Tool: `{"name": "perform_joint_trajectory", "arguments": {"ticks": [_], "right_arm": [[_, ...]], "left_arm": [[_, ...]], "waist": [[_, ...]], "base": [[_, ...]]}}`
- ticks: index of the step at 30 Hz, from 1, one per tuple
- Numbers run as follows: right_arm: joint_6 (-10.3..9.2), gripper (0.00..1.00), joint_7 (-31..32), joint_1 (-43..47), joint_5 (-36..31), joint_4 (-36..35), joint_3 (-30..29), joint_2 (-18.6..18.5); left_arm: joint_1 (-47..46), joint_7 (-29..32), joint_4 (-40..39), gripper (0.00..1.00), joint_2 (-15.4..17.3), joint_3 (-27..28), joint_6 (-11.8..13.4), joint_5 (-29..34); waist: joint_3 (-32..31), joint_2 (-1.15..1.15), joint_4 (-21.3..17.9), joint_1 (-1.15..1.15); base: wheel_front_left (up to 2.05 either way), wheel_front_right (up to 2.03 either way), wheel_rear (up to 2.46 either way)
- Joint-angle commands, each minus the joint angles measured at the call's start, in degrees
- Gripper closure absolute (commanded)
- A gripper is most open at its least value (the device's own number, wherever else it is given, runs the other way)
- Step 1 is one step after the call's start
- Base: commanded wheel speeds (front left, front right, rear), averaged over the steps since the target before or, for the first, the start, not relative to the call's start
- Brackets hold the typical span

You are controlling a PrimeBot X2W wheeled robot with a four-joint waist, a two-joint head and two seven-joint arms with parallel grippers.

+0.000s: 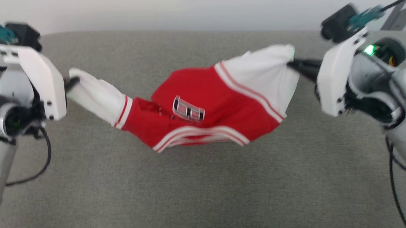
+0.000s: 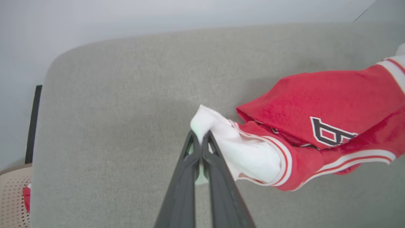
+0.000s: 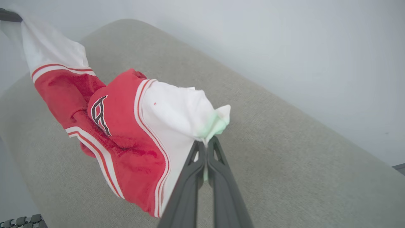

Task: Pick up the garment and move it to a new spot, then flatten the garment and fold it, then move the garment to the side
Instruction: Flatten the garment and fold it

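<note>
Red jersey T-shirt [image 1: 222, 93] with white sleeves slung between grippers; left gripper [image 1: 72, 82] clamped tight on one sleeve end, right gripper [image 1: 293, 64] on the other.

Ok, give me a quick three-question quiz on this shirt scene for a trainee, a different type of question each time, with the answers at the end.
1. True or false: the garment lies spread flat on the grey padded surface.
2. Which part does the left gripper pinch? A: the red hem. B: a white sleeve. C: the collar.
3. Fill in: the right gripper is ___ on the other white sleeve.
Key: 1 false, it hangs bunched between the two grippers. 2 B. 3 shut.
</note>
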Motion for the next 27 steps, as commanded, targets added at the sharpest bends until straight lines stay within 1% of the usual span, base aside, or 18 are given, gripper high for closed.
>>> {"name": "perform_joint_trajectory", "arguments": {"ticks": [1, 6, 14, 23, 27], "right_arm": [[-0.08, 1.0, -0.61, -0.93, 0.07, -0.66, -0.63, -0.54], [-0.07, 1.0, -1.22, -2.94, -0.73, -2.05, -3.27, -1.8], [-0.07, 1.0, -2.93, -6.5, -1.4, -3.34, -6.49, -2.91], [-0.07, 1.0, -3.54, -10.27, -2.91, -2.51, -7.61, -3.67], [-0.07, 1.0, -3.8, -11.39, -3.71, -1.93, -7.97, -3.96]], "left_arm": [[-1.75, 0.2, -0.87, 1.0, 0.05, 0.49, 0.46, -0.17], [-6.31, 0.42, -3.47, 1.0, 0.41, 1.16, 1.55, 1.21], [-12.62, -0.29, -3.74, 1.0, -0.02, 1.97, 1.66, 2.41], [-17.65, -1.05, -2.88, 1.0, -0.03, 2.35, 1.84, 3.79], [-19.39, -1.32, -2.3, 1.0, 0.68, 2.23, 1.96, 4.81]], "waist": [[-1.55, 0.0, -1.18, 0.0], [-4.29, 0.0, -2.8, 0.0], [-7.09, 0.0, -4.83, 0.0], [-8.08, 0.0, -5.75, 0.0], [-7.99, 0.0, -5.84, 0.0]], "base": [[0.0, 0.0, 0.0], [0.0, 0.0, 0.0], [0.0, 0.0, 0.0], [0.0, 0.0, 0.0], [0.0, 0.0, 0.0]]}}
